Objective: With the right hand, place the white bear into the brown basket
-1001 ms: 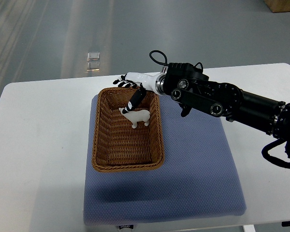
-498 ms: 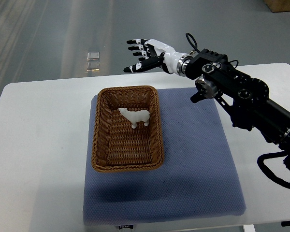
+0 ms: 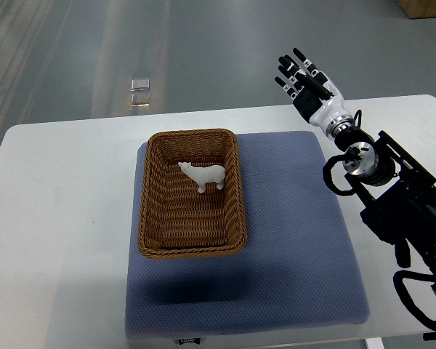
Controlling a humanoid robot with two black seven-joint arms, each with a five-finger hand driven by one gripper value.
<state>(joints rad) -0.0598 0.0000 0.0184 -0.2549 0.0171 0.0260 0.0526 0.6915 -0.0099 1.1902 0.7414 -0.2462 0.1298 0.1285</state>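
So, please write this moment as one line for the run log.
right hand: open, empty, clear of basket | white bear: lying on its side in brown basket | left hand: unseen

The right hand [image 3: 310, 89] is built with a white palm shell and black jointed fingers [image 3: 296, 69] banded in white. A silver wrist ring is followed by black arm housings with round joint caps, and thin black cables are looped alongside.

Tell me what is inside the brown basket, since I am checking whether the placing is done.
Inside the brown basket the white bear lies on its side on the woven floor, toward the far end. Nothing else lies there. The right hand is open, off to the right.
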